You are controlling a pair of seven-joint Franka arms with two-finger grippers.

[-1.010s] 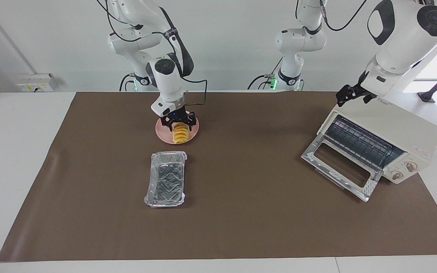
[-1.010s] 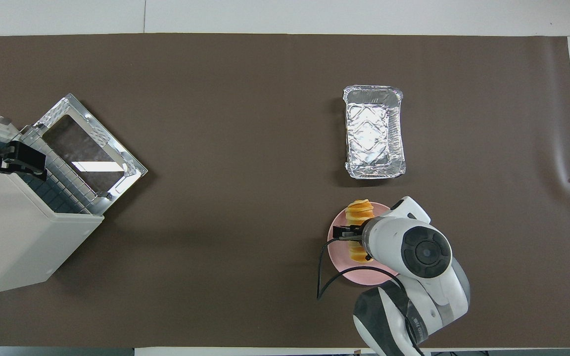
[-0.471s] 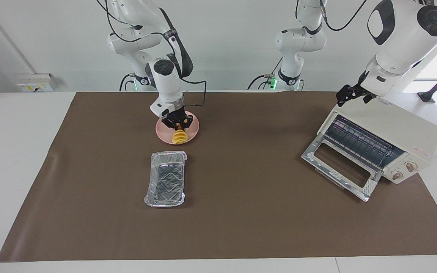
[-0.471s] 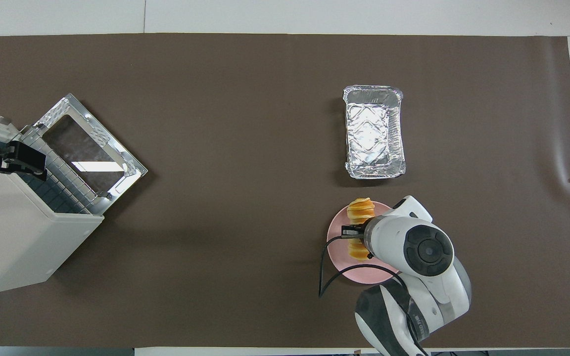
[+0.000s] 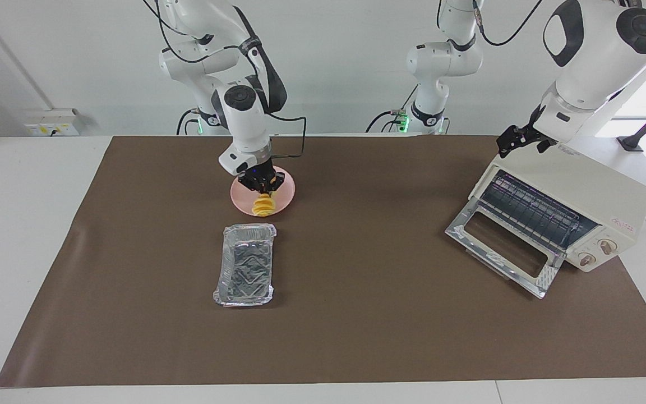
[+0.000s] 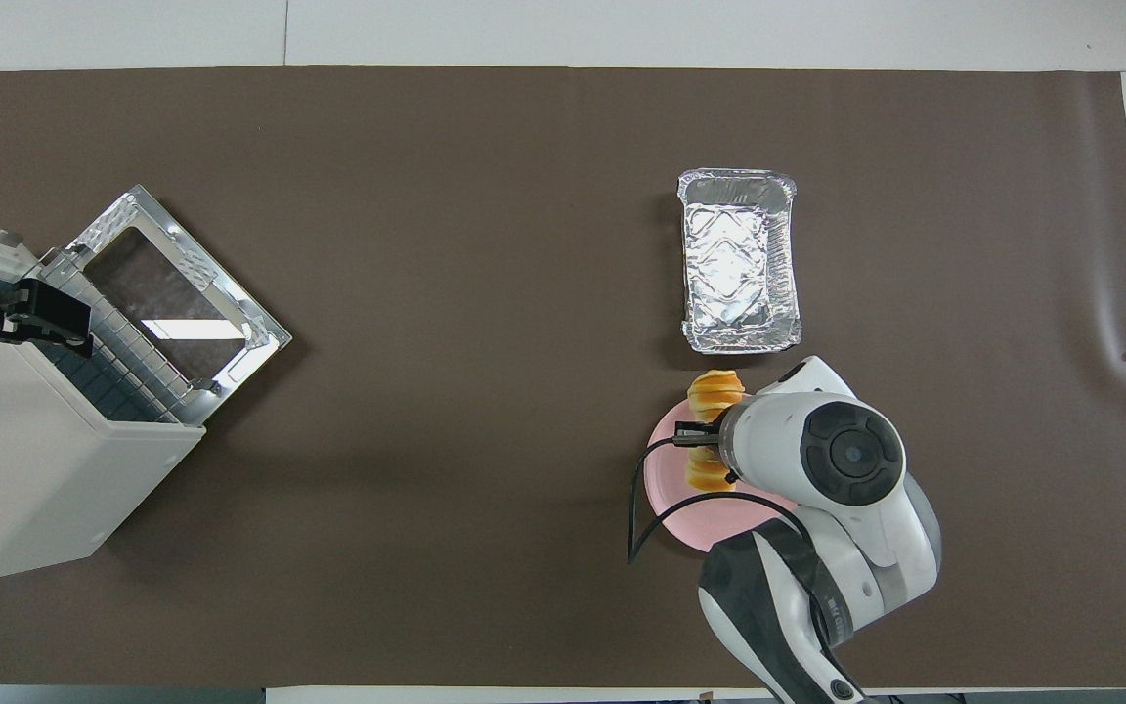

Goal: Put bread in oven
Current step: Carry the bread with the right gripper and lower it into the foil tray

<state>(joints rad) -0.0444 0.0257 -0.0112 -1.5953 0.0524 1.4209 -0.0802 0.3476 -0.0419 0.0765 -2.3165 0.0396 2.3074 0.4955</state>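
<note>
Bread [image 5: 264, 204] gripped about its middle by right gripper [image 5: 261, 186], fingers drawn in on the loaf's two sides, links splayed outward. Loaf hanging just over pink plate [image 5: 282, 197], lower end low against the plate; contact with the plate not discernible. Plate set toward the mat's [image 5: 356, 314] robot-side edge, at the right arm's end. Foil tray [image 5: 244, 264] farther from the robots than the plate, just beside it, nothing in it. Toaster oven [image 5: 592, 188] at the mat's corner at the left arm's end, glass door [image 5: 505, 249] dropped fully open, wire rack [image 5: 527, 210] exposed. Left gripper [image 5: 516, 141] waiting over the oven's top, jaws spread, nothing held.

Risks, as judged: narrow pinch on a soft, segmented loaf, hence possible pivoting or slipping free during the carry; squeezing apart of segments under too firm a grip; snagging on the lowered door or rack edge if brought in too low; crowding by the left arm over the oven.
</note>
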